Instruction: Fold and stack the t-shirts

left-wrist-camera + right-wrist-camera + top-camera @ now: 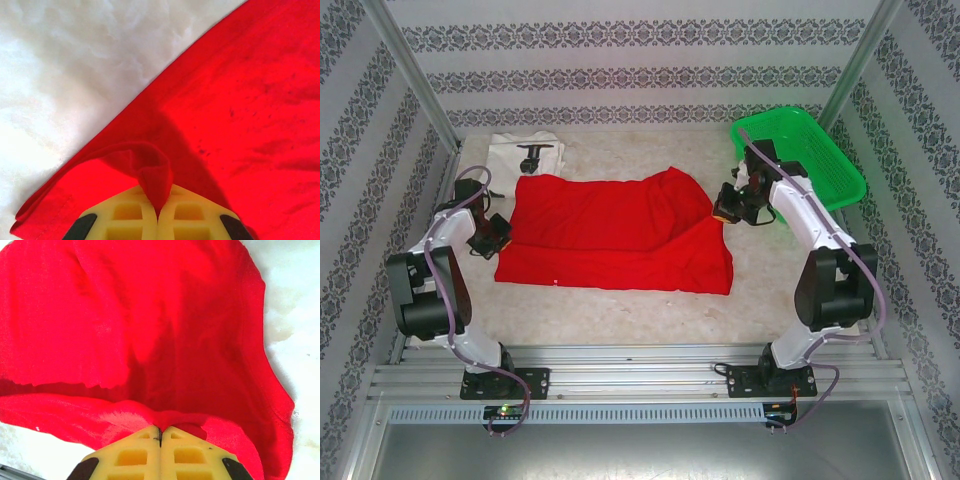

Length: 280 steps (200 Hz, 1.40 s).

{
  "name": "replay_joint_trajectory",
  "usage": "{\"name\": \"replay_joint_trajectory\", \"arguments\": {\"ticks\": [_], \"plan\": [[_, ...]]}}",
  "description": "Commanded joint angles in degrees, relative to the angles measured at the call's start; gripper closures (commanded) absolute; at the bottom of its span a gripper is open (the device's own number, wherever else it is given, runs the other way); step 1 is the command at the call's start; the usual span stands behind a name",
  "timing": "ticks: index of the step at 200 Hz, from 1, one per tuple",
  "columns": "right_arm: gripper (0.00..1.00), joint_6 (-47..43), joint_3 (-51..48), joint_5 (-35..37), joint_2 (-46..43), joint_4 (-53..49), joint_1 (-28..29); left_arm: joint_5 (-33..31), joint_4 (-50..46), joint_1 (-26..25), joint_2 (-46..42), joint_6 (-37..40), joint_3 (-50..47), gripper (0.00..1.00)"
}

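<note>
The red t-shirt (620,235) is lying spread on the table (620,315), reaching from one gripper to the other. The left gripper (157,212) is pinching a raised fold at the shirt's edge, its jaws pressing together on the cloth, and the rest of the shirt is spreading ahead and to its right. The white t-shirt (525,158) is lying folded beyond this gripper. The right gripper (160,432) is clamping a bunched fold of the opposite edge, jaws closed, with cloth fanning out ahead. The green basket (850,180) is sitting beyond it, to its right.

Bright red t-shirt (610,230), white t-shirt (510,150) with black graphic, green mesh basket (823,150), pale mottled table (620,305)
</note>
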Motion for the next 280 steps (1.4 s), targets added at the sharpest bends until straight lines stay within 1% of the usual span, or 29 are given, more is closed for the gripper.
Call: {"name": "replay_joint_trajectory", "arguments": {"ticks": [1,4,11,17,27,37,41,54,61,83,123,140,153,171,199,234,280], "plan": [[1.00,-1.32,2.56,0.83,1.74,-0.21,0.34,0.26,1.80,-0.52,1.49,1.20,1.91,0.96],[1.00,-1.31,2.73,0.77,1.97,-0.21,0.46,0.34,1.89,-0.53,1.70,1.05,1.99,0.93],[1.00,-1.34,3.22,0.74,2.54,-0.20,0.60,0.66,2.41,-0.51,1.99,0.58,2.09,0.77],[1.00,-1.30,3.57,0.74,3.07,-0.26,0.67,1.06,3.04,-0.55,1.96,0.14,2.15,0.67],[1.00,-1.23,4.35,0.74,3.87,-0.16,0.94,1.64,3.79,-0.59,1.37,-0.59,2.40,0.57],[1.00,-1.15,5.13,0.66,4.67,-0.02,1.21,2.15,4.04,-0.68,0.30,-1.33,3.17,0.50],[1.00,-1.11,5.45,0.66,5.04,-0.02,1.35,2.46,4.01,-0.75,-0.18,-1.68,3.64,0.39],[1.00,-0.86,6.64,0.66,6.30,0.13,1.77,3.35,3.26,-1.29,-2.12,-2.37,5.20,0.33],[1.00,-0.80,7.34,0.57,7.06,0.24,1.92,3.44,2.76,-2.07,-3.43,-2.56,5.85,0.31],[1.00,-0.51,9.21,0.37,9.50,0.51,2.58,3.36,1.11,-5.09,-7.90,-3.42,6.00,0.30],[1.00,-0.50,13.32,0.69,13.27,0.22,3.19,1.92,-2.33,-9.94,-16.26,-5.70,-0.92,0.33],[1.00,-0.80,15.23,1.33,14.62,-0.38,3.35,0.55,-3.75,-10.79,-19.14,-6.84,-4.96,0.37],[1.00,-1.04,16.47,1.70,15.64,-0.80,3.46,-0.93,-3.88,-10.79,-20.51,-7.93,-8.15,0.43],[1.00,-1.51,18.39,2.79,16.96,-1.83,3.53,-3.11,-2.80,-10.62,-20.71,-9.69,-11.17,0.50],[1.00,-1.74,20.46,3.62,18.11,-2.35,3.52,-5.35,0.40,-9.51,-18.29,-11.38,-13.61,0.57],[1.00,-1.82,22.32,3.08,20.16,-2.76,3.98,-6.75,2.12,-9.14,-14.02,-11.30,-13.79,0.59],[1.00,-0.21,24.99,1.53,24.35,-2.09,4.66,-8.60,4.02,-7.29,-11.96,-11.85,-16.42,0.61]]}}
